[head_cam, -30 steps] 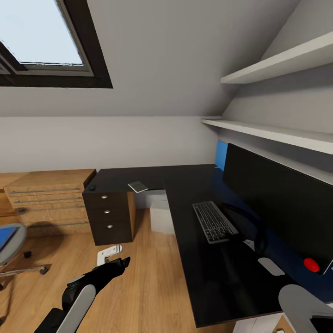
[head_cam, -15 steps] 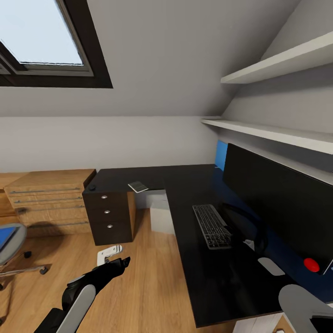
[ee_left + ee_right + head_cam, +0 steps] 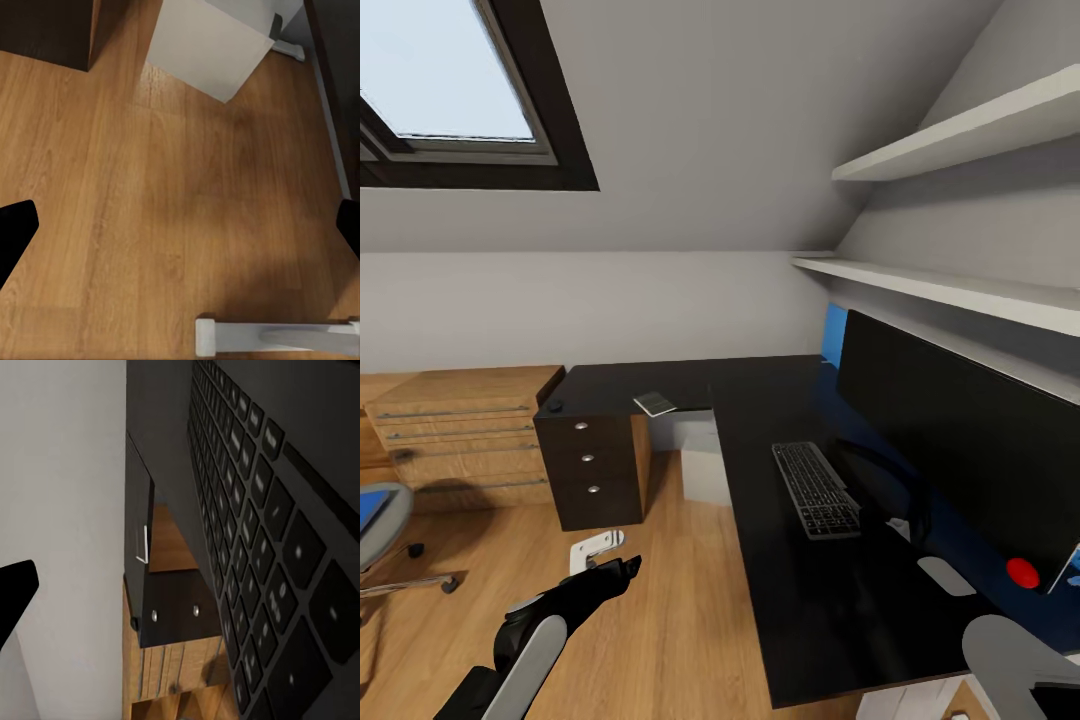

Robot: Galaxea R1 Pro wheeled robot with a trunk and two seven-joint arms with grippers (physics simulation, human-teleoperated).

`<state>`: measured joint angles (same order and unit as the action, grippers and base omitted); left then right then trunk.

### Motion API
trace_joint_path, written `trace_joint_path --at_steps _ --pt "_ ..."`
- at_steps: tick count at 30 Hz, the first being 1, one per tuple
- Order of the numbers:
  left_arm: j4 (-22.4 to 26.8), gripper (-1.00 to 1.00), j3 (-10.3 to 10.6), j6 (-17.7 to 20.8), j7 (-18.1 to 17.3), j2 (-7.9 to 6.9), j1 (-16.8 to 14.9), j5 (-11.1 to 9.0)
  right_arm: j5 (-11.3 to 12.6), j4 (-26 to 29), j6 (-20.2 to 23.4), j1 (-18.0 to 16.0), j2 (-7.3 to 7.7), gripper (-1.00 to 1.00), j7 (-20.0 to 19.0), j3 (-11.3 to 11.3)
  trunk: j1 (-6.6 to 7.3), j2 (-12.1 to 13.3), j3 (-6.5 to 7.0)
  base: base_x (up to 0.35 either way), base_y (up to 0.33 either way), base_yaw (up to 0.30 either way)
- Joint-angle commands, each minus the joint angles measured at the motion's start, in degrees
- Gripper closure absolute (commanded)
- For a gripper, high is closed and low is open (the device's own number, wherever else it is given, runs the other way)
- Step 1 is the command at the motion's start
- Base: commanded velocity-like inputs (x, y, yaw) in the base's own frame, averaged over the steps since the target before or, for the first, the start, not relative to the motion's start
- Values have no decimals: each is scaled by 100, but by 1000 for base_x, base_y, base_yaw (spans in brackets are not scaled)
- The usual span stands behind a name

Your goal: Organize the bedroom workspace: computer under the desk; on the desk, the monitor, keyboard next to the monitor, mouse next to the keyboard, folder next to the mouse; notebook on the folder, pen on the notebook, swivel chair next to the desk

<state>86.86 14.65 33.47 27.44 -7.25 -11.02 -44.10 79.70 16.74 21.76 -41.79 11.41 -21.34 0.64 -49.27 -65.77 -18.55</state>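
Note:
The black desk [image 3: 780,600] carries the monitor [image 3: 960,450] at the right, with the keyboard [image 3: 817,490] in front of it. The notebook [image 3: 656,403] and the small mouse [image 3: 555,407] lie on the far wing. Below stands the grey computer [image 3: 705,465]. At the left edge, the swivel chair [image 3: 385,525] holds the blue folder [image 3: 368,505]. My left gripper [image 3: 618,572] hangs open over the floor [image 3: 180,225]. My right gripper [image 3: 180,585] is open at the keyboard's [image 3: 262,547] end, one fingertip [image 3: 15,589] showing. The pen is out of view.
A light-wood drawer chest [image 3: 460,430] stands by the black drawers [image 3: 592,475]. A white desk foot [image 3: 597,548] lies on the floor near my left gripper. A red round object [image 3: 1022,572] sits under the monitor. Shelves [image 3: 960,290] overhang the desk.
The keyboard's near end has swung a little toward the desk's front edge. The whole view has since shifted slightly left as the camera turned. The left arm has stayed still.

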Motion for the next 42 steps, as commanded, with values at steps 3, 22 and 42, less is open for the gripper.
trace_joint_path --at_steps 3,22,42 --pt "7 -100 12 2 56 -5 -6 -63 28 -4 31 -4 1 -100 -10 7 0 -5 -7 0 -17 0" --pt "7 -100 12 2 60 -5 -6 -50 28 4 30 -4 1 -100 -17 7 0 -5 -7 -102 -97 0" --pt "7 -100 -3 10 58 -14 -6 -49 28 5 30 -4 1 -100 -13 7 0 -5 -7 -308 -66 0"
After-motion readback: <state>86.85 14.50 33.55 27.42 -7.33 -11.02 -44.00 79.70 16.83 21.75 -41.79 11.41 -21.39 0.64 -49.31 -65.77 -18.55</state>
